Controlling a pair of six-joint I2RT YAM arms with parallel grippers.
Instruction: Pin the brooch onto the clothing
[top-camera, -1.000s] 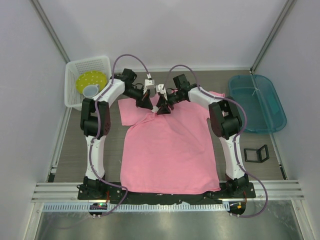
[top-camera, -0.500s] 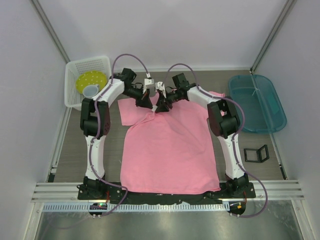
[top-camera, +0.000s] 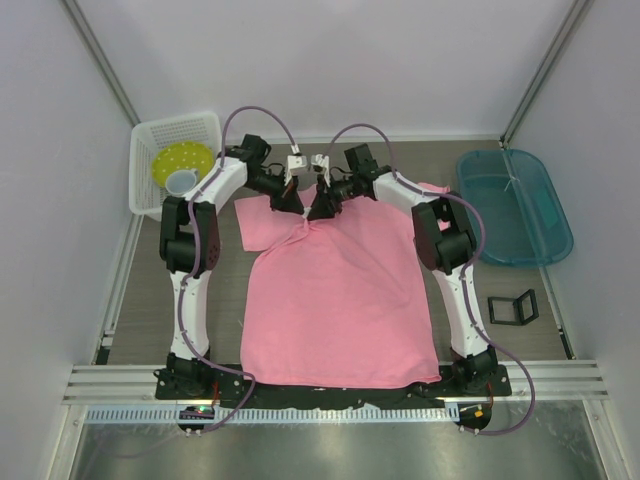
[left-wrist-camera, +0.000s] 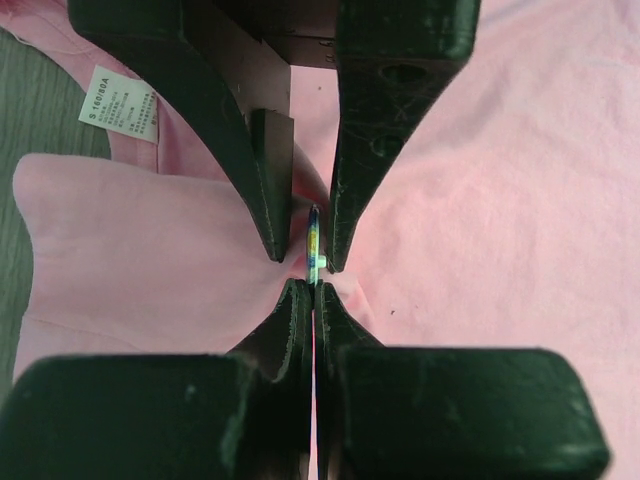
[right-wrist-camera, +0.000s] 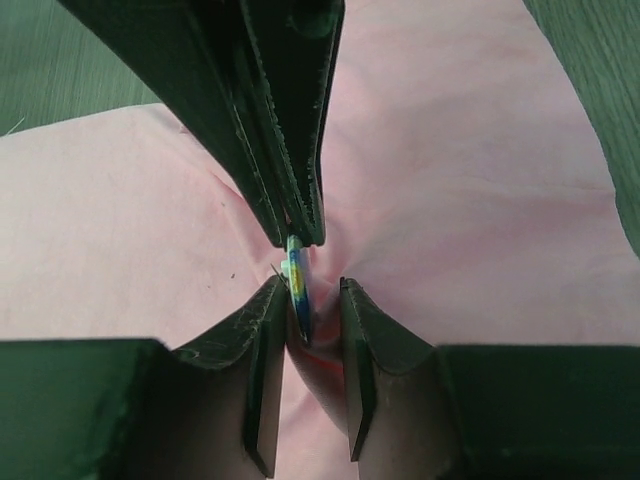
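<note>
The brooch (left-wrist-camera: 315, 245) stands edge-on at mid-frame over the shirt (left-wrist-camera: 500, 200), pinched in your left gripper (left-wrist-camera: 313, 290). Your right gripper (right-wrist-camera: 311, 290) brackets it, jaws apart. Pinning looks under way; next, you need a square push through the bunched cloth.

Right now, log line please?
left gripper: shut on tiny bluish button badge | right gripper: open astride badge | pink T-shirt: puckered beneath
</note>
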